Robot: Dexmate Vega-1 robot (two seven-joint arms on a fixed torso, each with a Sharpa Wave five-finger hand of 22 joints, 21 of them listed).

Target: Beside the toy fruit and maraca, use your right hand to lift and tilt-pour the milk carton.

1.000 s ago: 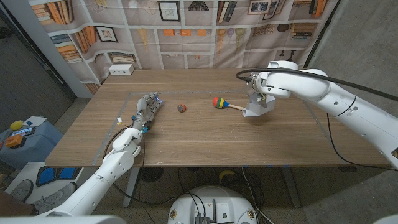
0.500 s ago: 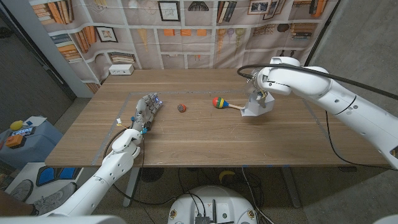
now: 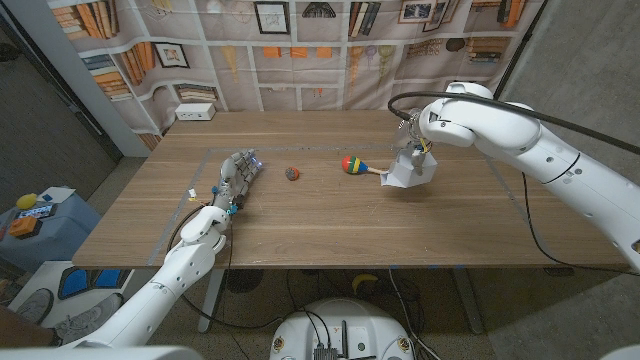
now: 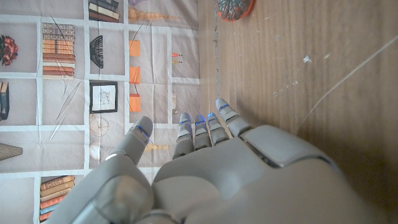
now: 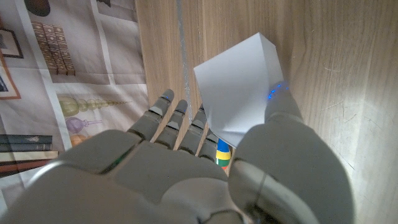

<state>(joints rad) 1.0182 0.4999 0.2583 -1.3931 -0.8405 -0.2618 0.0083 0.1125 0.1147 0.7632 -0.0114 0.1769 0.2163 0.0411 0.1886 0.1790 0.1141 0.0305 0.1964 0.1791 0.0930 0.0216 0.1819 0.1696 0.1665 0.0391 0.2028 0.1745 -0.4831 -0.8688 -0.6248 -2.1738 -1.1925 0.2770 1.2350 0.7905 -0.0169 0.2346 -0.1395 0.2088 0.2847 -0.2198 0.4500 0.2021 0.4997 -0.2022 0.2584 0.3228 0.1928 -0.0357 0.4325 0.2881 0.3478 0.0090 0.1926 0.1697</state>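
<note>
Wooden table (image 3: 330,230); bookshelf-print backdrop (image 3: 300,50) behind. Right hand (image 3: 415,160) fingers clamped on tilted milk carton (image 3: 408,172). Left hand (image 3: 237,175) fingers apart, holding nothing.

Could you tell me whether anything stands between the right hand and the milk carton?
Nothing does: the right hand already grips the milk carton. The maraca lies just beside it.

We see a matt white milk carton (image 5: 239,93), grained wooden table (image 3: 300,225), and glossy painted maraca (image 3: 352,164).
</note>
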